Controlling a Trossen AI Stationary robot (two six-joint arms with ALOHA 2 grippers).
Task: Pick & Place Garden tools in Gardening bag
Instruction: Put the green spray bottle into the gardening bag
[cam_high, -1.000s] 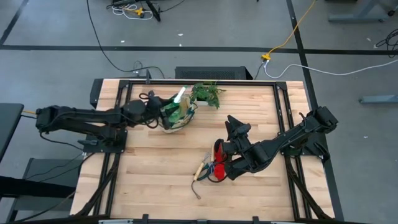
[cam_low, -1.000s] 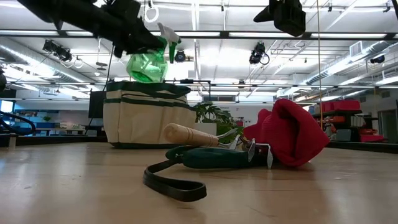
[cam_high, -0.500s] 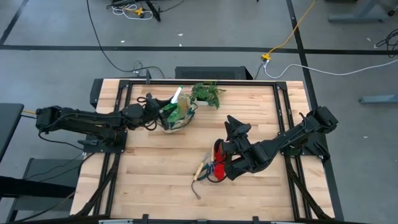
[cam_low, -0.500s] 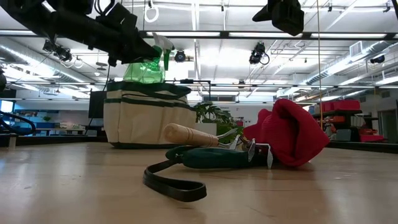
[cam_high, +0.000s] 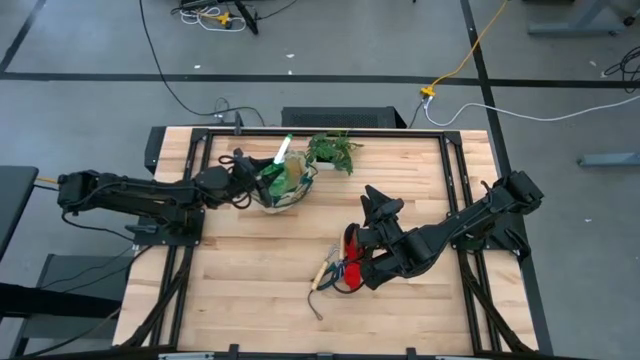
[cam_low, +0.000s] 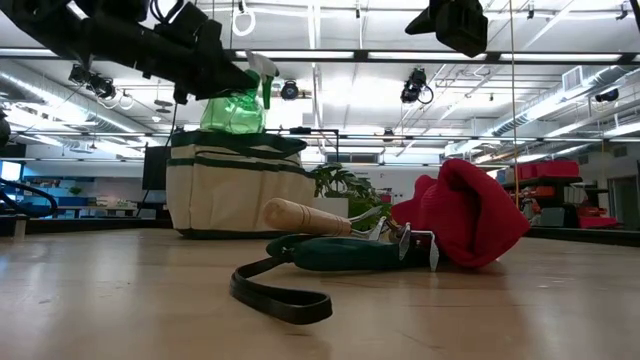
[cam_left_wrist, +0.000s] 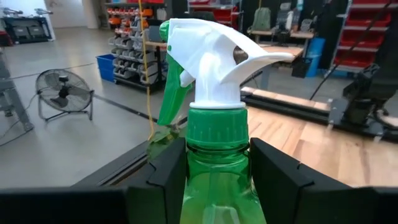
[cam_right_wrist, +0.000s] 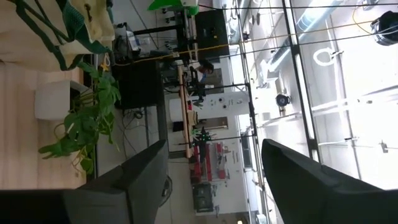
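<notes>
Green bottle sits clamped in the left gripper, over the bag. Best lowered straight, clear of the rim, before letting go. Right gripper gapes empty near the gloves.

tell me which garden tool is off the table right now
The green spray bottle: the left gripper holds it by the neck above the gardening bag. The wooden-handled rake and red gloves lie on the table.

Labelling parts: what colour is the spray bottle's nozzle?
White, on the green spray bottle; clearest in the left wrist view.
</notes>
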